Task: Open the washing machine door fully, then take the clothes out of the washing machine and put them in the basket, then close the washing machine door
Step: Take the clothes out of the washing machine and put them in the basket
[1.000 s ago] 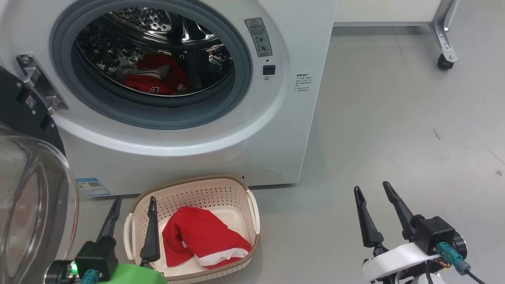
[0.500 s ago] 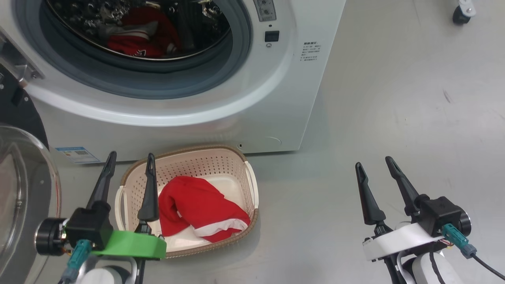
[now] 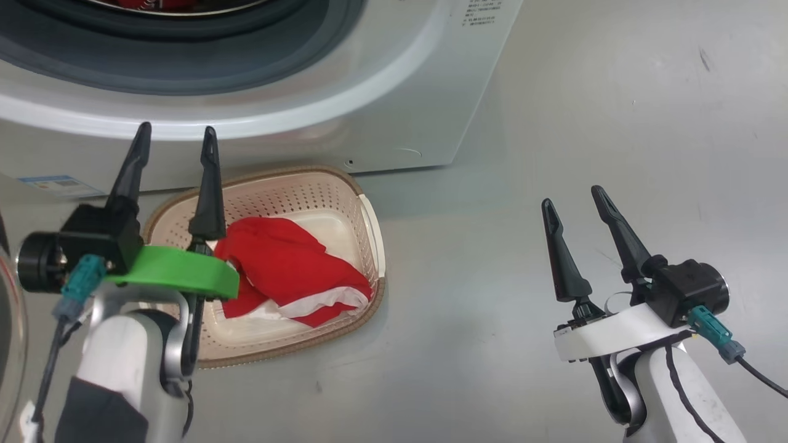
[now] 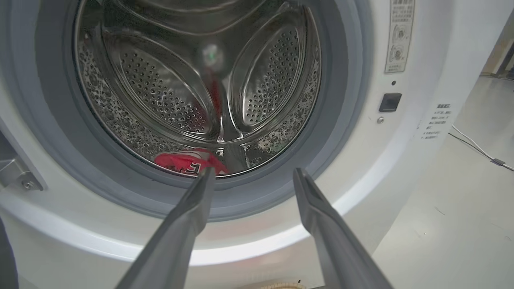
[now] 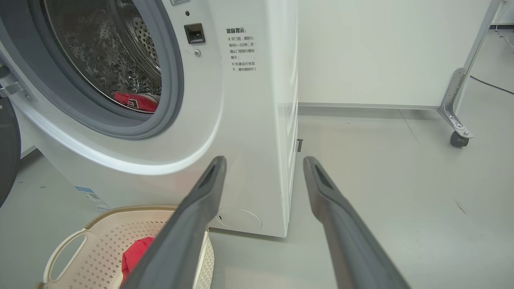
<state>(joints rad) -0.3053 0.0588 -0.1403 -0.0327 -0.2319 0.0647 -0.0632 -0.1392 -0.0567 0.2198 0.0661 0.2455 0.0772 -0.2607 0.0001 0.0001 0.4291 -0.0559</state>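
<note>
A red garment with white trim lies heaped in the basket, toward its right end. Another red garment lies at the bottom of the steel drum inside the washing machine. The basket stands on the floor, just in front of the machine's lower front edge. The washing machine door is swung open at the machine's left. The left pincer hangs above the basket's left end, released and empty, its fingers aimed at the drum opening. The right pincer, also released and empty, is over bare floor, well apart from the basket on its right.
</note>
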